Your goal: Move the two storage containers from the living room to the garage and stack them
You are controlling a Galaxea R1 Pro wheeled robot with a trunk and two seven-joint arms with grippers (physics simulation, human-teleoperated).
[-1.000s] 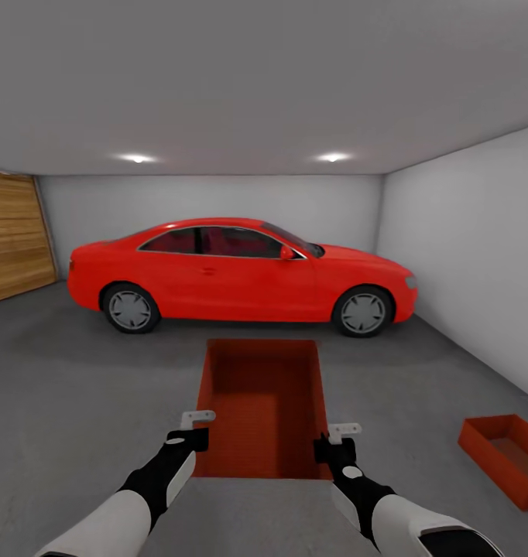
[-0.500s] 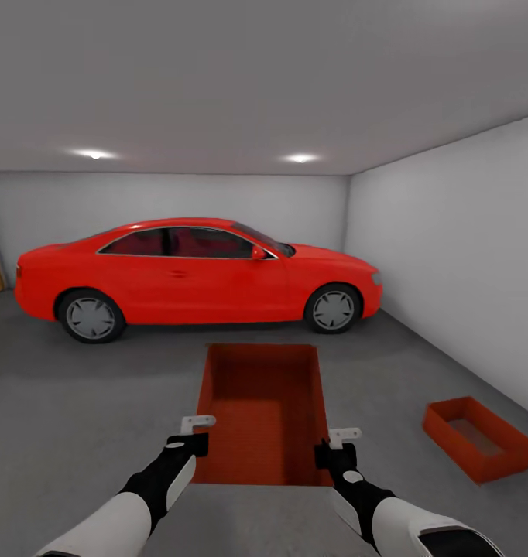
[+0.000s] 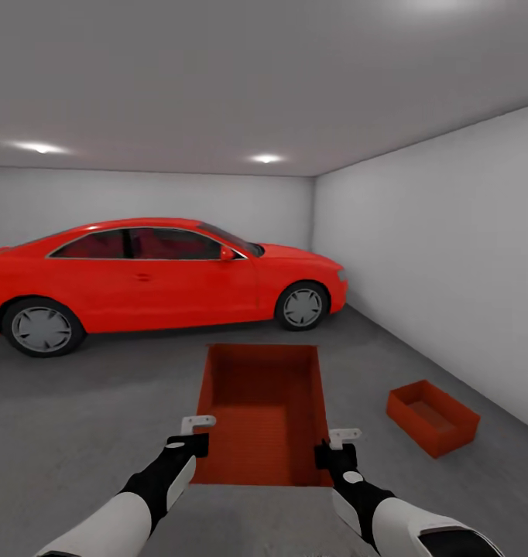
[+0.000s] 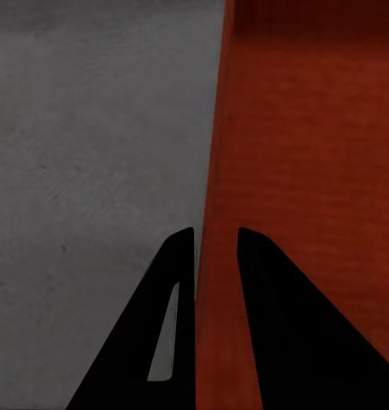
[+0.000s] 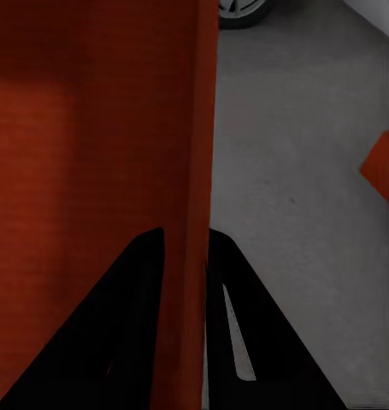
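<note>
stacking step under way in the garage

carried container (image 3: pixel 264 410) hangs between both arms in front of the robot, held level above the concrete floor (image 3: pixel 86 410), its long axis pointing away toward the red car (image 3: pixel 156 282). the left gripper (image 3: pixel 193 437) is pinched on the near end of the bin's left wall, and the left wrist view confirms it, with one dark finger (image 4: pixel 173 325) outside the thin orange-red wall and the other inside. the right gripper (image 3: pixel 335 447) is clamped the same way on the right wall; in the right wrist view its fingers (image 5: pixel 134 333) straddle that wall.

the second container (image 3: pixel 433 416) sits on the floor ahead and to the right, near the white side wall (image 3: pixel 450 263), well apart from the carried bin and turned at an angle to it. a corner of it shows at the edge of the right wrist view (image 5: pixel 384 166).

judging from this, one bin is placed and the other is being brought to it. the next move calls for turning and rolling toward the floor bin until the carried one is over it, matching its angle, then lowering both arms evenly so the bin settles squarely on or into the lower one before either grip opens. uneven lowering could tilt the bin or catch a thin wall on the rim below.
</note>
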